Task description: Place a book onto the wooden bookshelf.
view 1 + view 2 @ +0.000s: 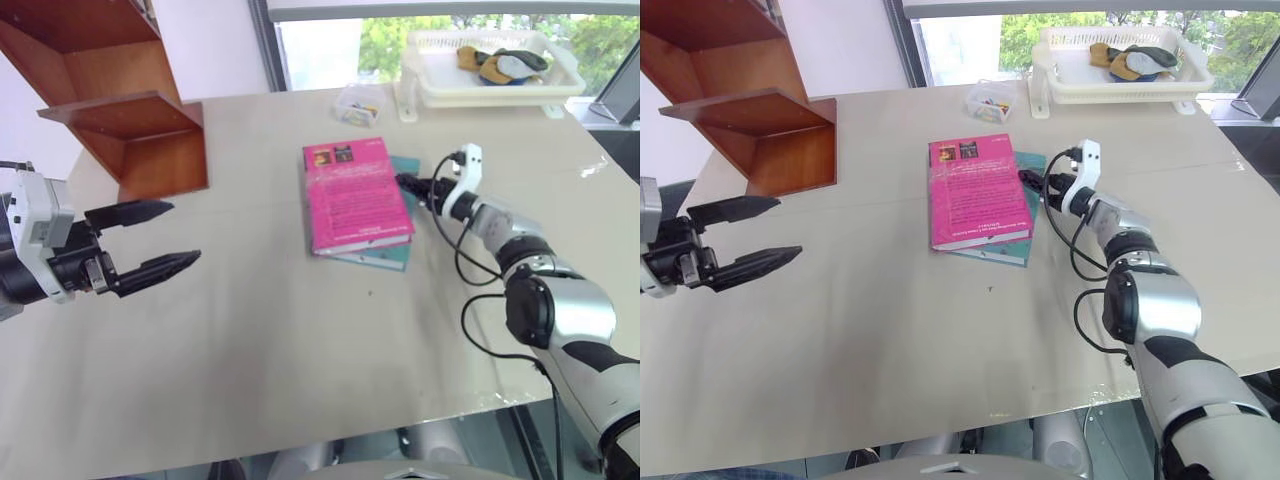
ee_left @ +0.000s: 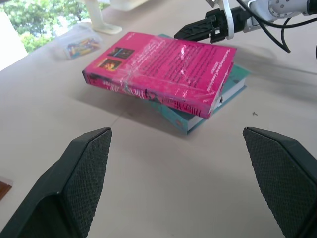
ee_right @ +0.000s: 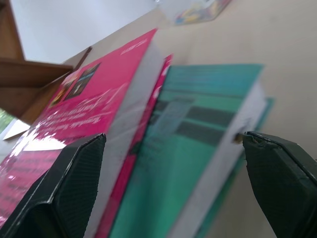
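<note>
Table (image 1: 250, 330): 2 stacked books, pink book (image 1: 355, 193) topmost, 1 wooden bookshelf (image 1: 120, 100).

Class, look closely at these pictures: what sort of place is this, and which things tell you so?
Probably an office or lab room by a window: a pale table with the book and the wooden bookshelf, and a white basket tray in front of glass with trees outside.

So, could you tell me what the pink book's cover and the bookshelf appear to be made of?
The pink book: probably paper with a glossy film, given the bright glare streaks across its cover. The bookshelf: seemingly reddish-brown wood or veneer with a smooth satin finish; grain is hard to make out.
</note>
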Robot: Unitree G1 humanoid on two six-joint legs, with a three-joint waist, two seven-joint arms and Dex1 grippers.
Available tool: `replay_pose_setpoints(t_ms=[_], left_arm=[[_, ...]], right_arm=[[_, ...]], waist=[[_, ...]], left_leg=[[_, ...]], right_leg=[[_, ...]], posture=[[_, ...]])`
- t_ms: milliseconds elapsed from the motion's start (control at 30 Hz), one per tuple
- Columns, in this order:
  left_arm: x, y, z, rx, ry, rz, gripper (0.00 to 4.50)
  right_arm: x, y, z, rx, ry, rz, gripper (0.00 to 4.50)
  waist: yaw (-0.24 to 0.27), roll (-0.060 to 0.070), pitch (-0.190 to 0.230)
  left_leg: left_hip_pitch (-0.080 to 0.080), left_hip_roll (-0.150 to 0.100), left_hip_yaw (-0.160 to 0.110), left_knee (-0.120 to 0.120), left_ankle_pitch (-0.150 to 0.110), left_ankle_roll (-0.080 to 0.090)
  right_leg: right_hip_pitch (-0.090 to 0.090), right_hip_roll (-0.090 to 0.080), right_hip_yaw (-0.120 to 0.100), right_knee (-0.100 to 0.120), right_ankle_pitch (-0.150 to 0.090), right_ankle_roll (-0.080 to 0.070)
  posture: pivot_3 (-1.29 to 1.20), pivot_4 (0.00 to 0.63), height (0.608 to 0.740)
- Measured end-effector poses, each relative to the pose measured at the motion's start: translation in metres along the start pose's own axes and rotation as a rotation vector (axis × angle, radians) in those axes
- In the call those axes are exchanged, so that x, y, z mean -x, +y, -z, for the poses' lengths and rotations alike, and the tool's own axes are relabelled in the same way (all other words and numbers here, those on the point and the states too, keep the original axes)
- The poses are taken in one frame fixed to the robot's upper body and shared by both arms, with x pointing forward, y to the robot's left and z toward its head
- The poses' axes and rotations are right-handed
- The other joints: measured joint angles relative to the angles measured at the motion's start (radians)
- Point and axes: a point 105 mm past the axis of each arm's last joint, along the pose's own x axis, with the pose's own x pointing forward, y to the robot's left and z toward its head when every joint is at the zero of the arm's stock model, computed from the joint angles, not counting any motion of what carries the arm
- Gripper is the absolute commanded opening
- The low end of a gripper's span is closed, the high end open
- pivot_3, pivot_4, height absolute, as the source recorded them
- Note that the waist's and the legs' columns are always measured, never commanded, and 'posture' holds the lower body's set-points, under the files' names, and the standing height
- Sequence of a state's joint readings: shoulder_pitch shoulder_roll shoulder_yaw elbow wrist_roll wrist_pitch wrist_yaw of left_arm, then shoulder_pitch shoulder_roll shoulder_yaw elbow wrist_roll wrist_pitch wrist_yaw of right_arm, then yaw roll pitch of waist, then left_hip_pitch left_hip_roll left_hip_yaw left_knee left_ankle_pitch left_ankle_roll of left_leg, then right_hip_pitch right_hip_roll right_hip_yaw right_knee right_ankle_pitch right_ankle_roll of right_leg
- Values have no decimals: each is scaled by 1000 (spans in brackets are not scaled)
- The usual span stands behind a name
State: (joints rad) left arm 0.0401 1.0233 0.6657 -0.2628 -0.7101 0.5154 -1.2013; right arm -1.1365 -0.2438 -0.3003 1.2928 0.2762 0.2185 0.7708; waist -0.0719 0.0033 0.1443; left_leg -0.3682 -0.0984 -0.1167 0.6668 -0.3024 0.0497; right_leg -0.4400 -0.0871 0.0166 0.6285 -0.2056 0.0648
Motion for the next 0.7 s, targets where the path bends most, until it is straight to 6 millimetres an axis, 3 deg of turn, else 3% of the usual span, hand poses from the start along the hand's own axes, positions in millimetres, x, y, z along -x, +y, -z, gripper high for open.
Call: replay_pose_setpoints(t_ms=[700], left_arm=[[6, 0, 4, -4, 29, -45, 4476]], right_arm=[[-1, 43, 53, 264, 278, -367, 4500]], waist=[[-23, 0, 0]], left_leg=[[2, 0, 1, 0, 0, 0]], right_leg=[[0, 0, 1, 2, 0, 0]], posture=[[0, 150, 740]])
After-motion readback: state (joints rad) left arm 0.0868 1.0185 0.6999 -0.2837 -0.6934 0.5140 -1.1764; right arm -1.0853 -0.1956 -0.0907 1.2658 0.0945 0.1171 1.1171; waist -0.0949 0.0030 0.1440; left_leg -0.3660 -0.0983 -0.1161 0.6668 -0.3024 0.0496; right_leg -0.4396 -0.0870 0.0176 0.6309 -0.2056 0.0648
